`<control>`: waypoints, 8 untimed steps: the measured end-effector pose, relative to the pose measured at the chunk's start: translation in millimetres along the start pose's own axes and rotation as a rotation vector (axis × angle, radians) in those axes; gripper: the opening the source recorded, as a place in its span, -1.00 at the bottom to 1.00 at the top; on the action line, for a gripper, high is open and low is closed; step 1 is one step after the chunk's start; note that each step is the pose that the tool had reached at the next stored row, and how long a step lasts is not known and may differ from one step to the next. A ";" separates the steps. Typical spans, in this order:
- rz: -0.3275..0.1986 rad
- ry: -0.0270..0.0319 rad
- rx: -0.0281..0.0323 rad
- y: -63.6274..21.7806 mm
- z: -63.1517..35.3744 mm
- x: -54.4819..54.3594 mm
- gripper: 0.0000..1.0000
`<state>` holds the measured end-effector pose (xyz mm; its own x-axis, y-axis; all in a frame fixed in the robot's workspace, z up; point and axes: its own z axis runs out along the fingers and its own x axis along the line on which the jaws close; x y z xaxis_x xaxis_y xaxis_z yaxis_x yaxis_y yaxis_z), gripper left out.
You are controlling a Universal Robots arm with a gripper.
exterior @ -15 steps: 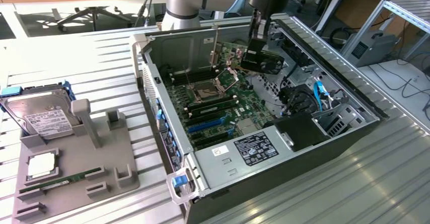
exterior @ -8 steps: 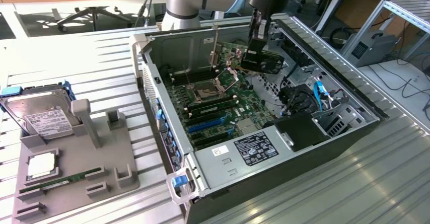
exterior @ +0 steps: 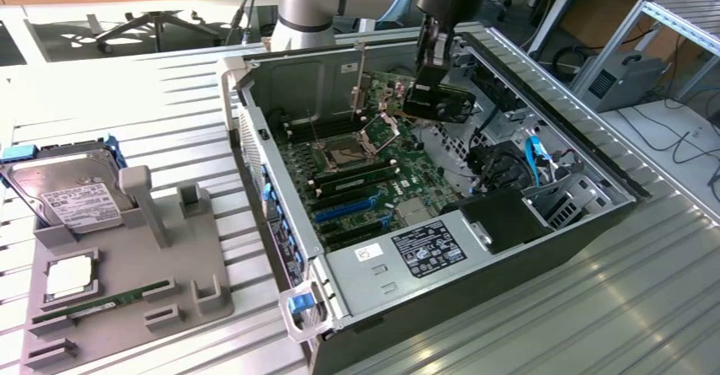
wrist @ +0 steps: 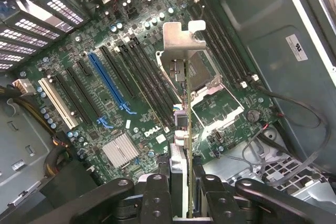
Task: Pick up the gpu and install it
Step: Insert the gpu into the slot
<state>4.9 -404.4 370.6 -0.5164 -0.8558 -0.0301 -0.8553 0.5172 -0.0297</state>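
Observation:
My gripper (exterior: pixel 431 78) is shut on the gpu (exterior: pixel 419 99), a green-backed card with a black cooler and a silver bracket (exterior: pixel 360 88). It hangs in the air inside the open computer case (exterior: pixel 253 139), above the back part of the motherboard (exterior: pixel 360 185) and close to the CPU socket (exterior: pixel 343 152). In the wrist view the gpu (wrist: pixel 188 124) shows edge-on between my fingers (wrist: pixel 157 195), with its bracket (wrist: pixel 182 38) pointing away from the gripper (wrist: pixel 186 200). It hovers over the motherboard (wrist: pixel 94 124), apart from the blue slot (wrist: pixel 110 82) and the black slots.
A grey holder tray (exterior: pixel 169 303) lies at the exterior view's left, carrying a hard drive (exterior: pixel 67 194), a processor (exterior: pixel 70 275) and a green RAM stick (exterior: pixel 101 301). Inside the case are cables (exterior: pixel 529 160), a black box (exterior: pixel 507 219) and drive bays (exterior: pixel 568 202).

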 end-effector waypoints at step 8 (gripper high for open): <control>-0.022 -0.0006 -0.0007 0.0 0.0 0.0 -0.46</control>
<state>4.9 -404.4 370.6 -0.4972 -0.8671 -0.0300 -0.8667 0.4980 -0.0297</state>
